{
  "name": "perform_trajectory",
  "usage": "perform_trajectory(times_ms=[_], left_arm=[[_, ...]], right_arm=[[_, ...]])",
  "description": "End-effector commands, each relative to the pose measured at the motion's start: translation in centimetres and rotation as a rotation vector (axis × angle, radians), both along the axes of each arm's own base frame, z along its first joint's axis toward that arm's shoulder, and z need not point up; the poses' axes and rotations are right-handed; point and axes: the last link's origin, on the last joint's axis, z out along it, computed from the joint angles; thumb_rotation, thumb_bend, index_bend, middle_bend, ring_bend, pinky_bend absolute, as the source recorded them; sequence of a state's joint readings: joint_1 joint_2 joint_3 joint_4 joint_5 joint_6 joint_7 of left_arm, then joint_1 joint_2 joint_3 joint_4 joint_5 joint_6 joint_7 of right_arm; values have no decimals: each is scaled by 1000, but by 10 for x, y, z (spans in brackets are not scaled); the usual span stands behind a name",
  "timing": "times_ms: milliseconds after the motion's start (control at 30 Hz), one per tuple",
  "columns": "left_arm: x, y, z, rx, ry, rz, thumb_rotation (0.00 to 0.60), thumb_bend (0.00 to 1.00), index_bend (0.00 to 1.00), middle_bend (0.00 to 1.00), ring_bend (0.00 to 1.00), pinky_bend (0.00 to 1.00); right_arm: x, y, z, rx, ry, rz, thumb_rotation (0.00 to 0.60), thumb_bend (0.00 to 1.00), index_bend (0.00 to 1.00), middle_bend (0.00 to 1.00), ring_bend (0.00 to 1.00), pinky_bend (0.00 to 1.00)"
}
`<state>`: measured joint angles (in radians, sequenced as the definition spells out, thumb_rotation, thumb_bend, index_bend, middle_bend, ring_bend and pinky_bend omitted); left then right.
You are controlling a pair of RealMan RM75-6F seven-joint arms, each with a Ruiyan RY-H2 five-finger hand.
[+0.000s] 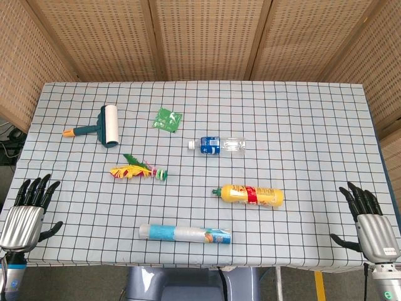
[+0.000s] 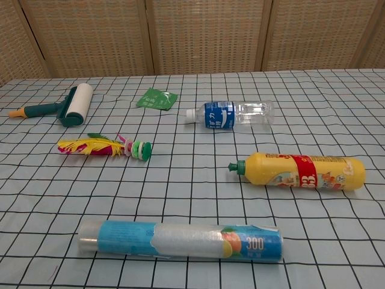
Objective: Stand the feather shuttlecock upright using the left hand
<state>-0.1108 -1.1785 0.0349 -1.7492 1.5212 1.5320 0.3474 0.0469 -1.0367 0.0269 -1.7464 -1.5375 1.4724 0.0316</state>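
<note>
The feather shuttlecock lies on its side on the checked tablecloth, left of centre, with yellow, red and green feathers pointing left and its green-and-white base to the right. The chest view shows the shuttlecock flat on the cloth too. My left hand hovers at the table's front left corner, fingers spread and holding nothing, well short of the shuttlecock. At the front right corner my right hand is likewise spread and holds nothing. Neither hand appears in the chest view.
A lint roller lies behind the shuttlecock, a green packet beyond it. A clear water bottle, a yellow bottle and a rolled blue-labelled tube lie toward the centre and front.
</note>
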Motion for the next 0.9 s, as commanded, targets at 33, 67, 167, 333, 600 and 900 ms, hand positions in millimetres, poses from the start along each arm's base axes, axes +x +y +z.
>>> perform_trajectory(times_ms=[33, 67, 167, 333, 600, 900], left_arm=[[0, 0, -1, -2, 1, 2, 600, 187, 99, 0, 0, 0], [0, 0, -1, -2, 1, 2, 600, 187, 99, 0, 0, 0], [0, 0, -1, -2, 1, 3, 600, 186, 99, 0, 0, 0], [0, 0, -2, -7, 2, 2, 600, 186, 100, 0, 0, 0], [1, 4, -4, -16, -2, 2, 600, 192, 118, 0, 0, 0], [0, 18, -6, -28, -26, 18, 600, 198, 150, 0, 0, 0]], right_arm=[[0, 0, 0, 1, 3, 3, 600, 69, 21, 0, 0, 2], [1, 0, 0, 1, 3, 4, 600, 69, 21, 0, 0, 2], [1, 1, -1, 2, 4, 5, 600, 69, 21, 0, 0, 2], [2, 2, 0, 0, -2, 8, 600, 70, 21, 0, 0, 2], [1, 0, 1, -5, -2, 3, 600, 69, 21, 0, 0, 2], [0, 1, 1, 0, -1, 1, 600, 69, 21, 0, 0, 2]])
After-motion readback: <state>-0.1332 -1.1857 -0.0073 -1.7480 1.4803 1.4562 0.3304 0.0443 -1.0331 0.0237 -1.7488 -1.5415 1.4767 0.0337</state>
